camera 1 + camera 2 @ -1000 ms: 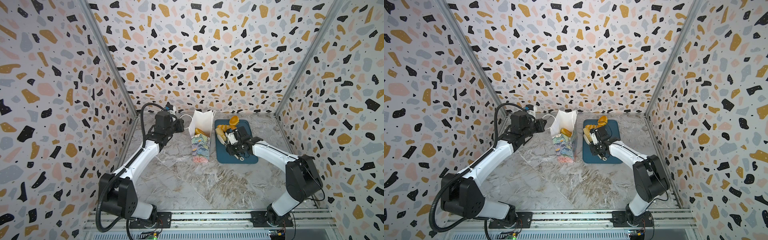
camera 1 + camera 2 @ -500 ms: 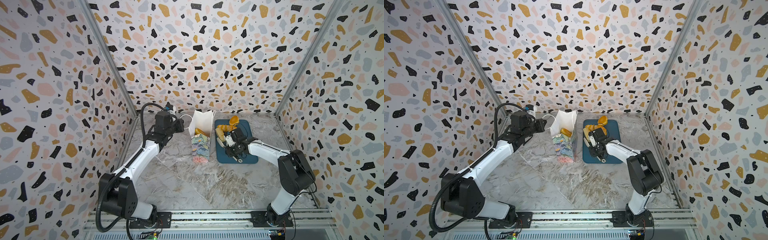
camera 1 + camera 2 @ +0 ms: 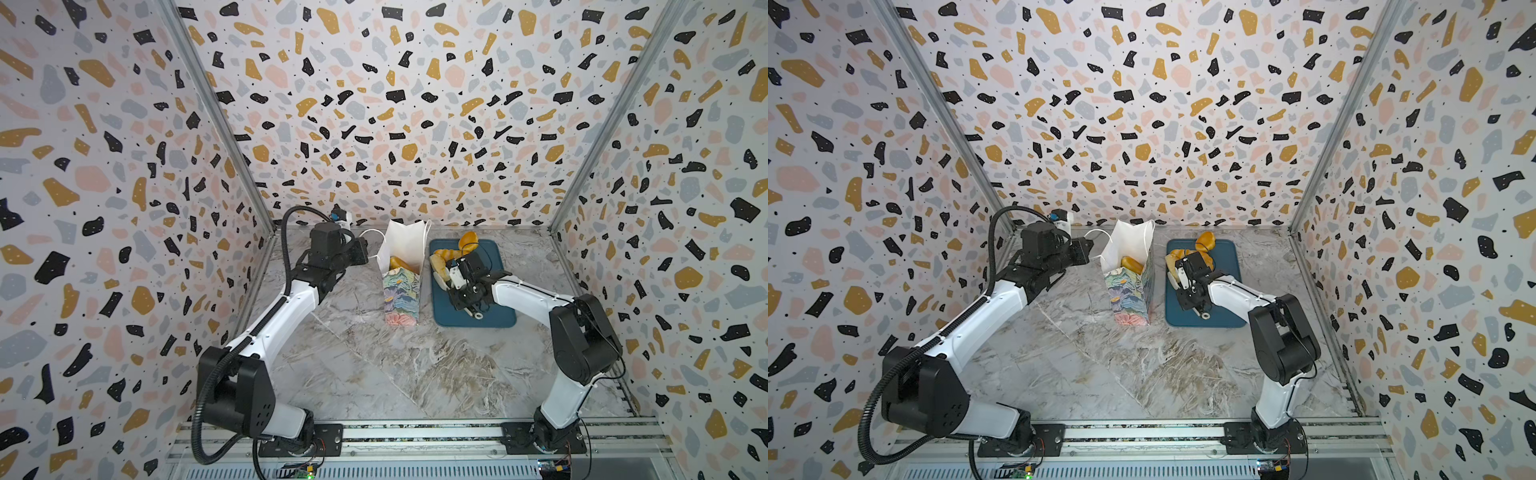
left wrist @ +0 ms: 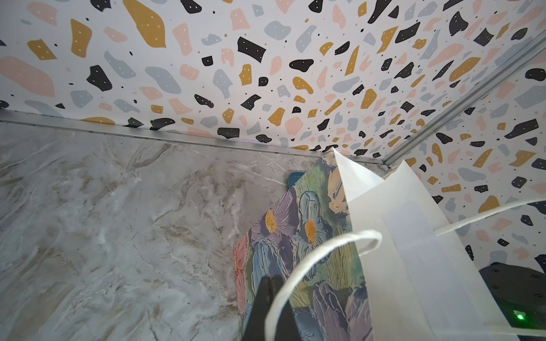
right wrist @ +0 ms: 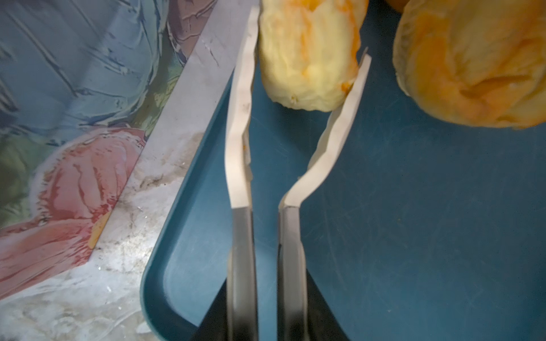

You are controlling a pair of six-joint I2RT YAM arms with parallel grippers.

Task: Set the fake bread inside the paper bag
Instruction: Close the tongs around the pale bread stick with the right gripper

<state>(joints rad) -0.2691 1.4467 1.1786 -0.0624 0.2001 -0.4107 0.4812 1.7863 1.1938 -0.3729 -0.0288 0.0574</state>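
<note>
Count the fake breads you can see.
4 visible: a golden roll in the paper bag; on the tray, a round bun at the far end, a golden piece beside it, a pale loaf in the right pincer. More may hide beneath it.

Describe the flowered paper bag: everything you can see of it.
The paper bag stands upright on the marble table, left of the teal tray in both top views and apart from it. Tall and narrow, printed outside with pastel painted flowers, white inside. Its mouth gapes; a golden bun shows within. One white cord handle loops to the shut left claw; whether it is pinched cannot be told.
</note>
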